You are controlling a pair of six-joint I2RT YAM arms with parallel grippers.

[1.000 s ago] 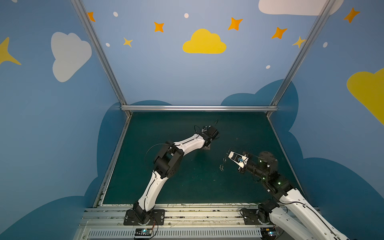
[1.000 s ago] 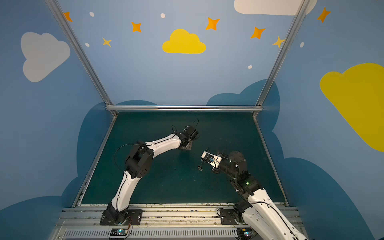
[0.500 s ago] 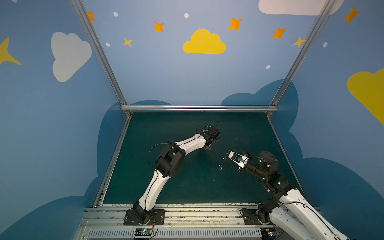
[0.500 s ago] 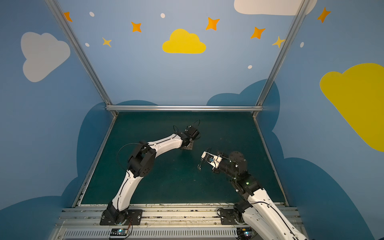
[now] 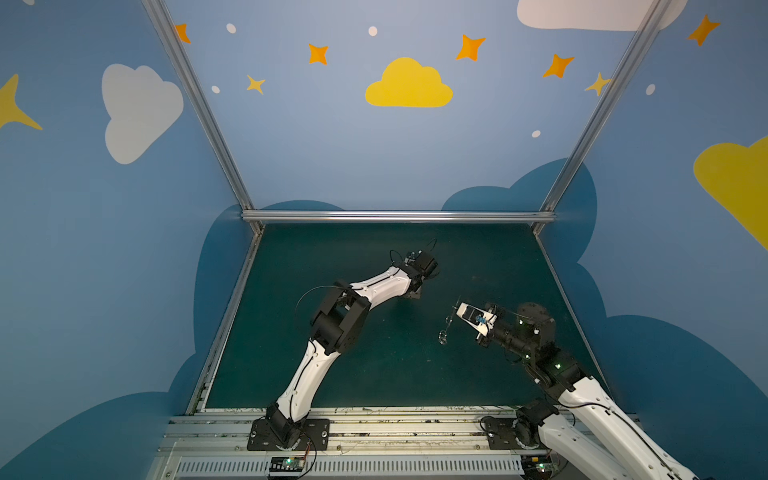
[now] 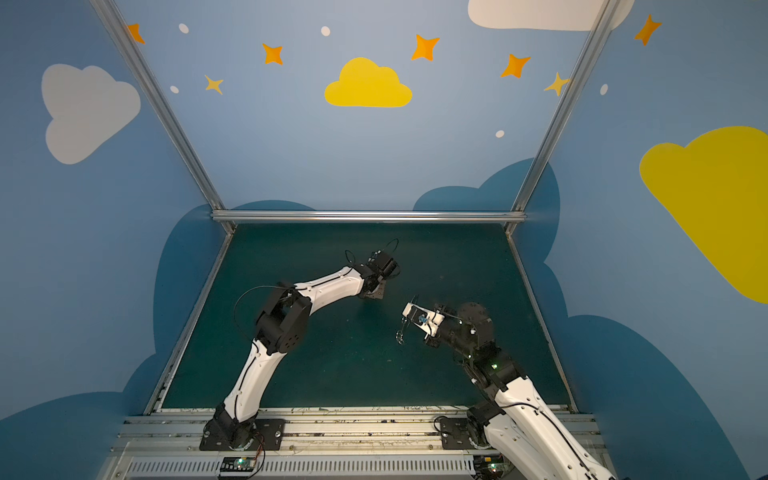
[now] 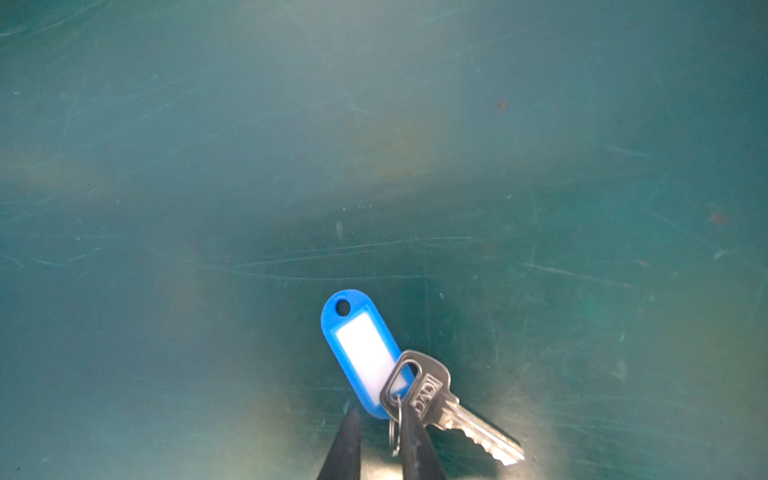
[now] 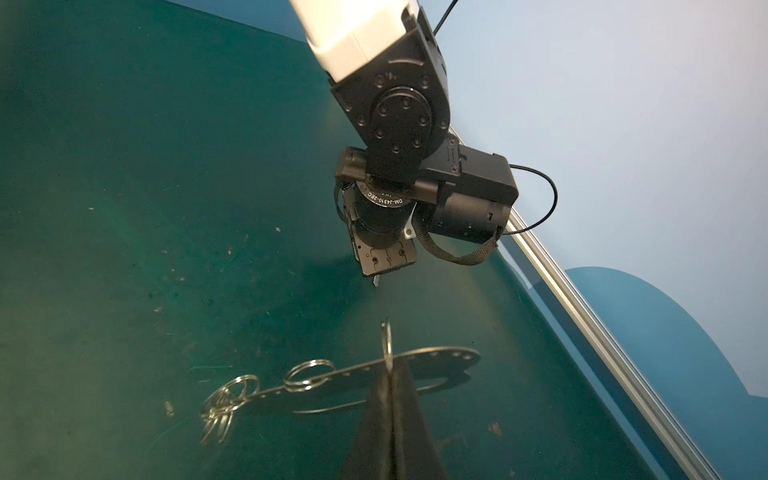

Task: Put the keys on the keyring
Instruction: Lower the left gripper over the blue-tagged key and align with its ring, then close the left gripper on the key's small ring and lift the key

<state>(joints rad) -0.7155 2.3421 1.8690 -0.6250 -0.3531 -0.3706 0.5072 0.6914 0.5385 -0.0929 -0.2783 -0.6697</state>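
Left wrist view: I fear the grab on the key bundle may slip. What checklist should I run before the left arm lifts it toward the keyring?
1. Silver key and blue key tag lie flat on the mat: ok.
2. Small split ring sits between the fingers of the left gripper: ok.
3. Fingers clamped on that ring: not ok; a gap shows beside one finger.
4. Right gripper shut on the keyring plate: ok.
5. Upright ring on the plate spread enough to take a key: cannot tell.
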